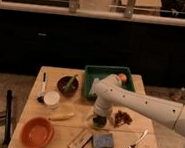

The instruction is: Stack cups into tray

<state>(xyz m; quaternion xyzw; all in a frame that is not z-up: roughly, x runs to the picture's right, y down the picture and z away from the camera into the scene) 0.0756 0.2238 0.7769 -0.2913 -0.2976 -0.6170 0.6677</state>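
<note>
A small near-black cup (99, 121) stands on the wooden table (129, 134), at the front centre. My gripper (100, 117) points straight down and sits right over the cup, at or around its rim. The white arm (142, 105) reaches in from the right and crosses the front right corner of the green tray (90, 68). The tray lies at the back centre of the table, behind the gripper. It holds a pale flat item (92, 86), and an orange object (121, 78) shows near its right side.
A dark-maroon bowl (67, 85) with a green item sits left of the tray. A black marker (43, 85), a white round container (51, 98), a yellow item (61, 117) and a big orange bowl (37, 132) lie on the left. A wooden block (80, 140), blue sponge (103, 140), brown snack (122, 117) and fork (136, 141) are in front.
</note>
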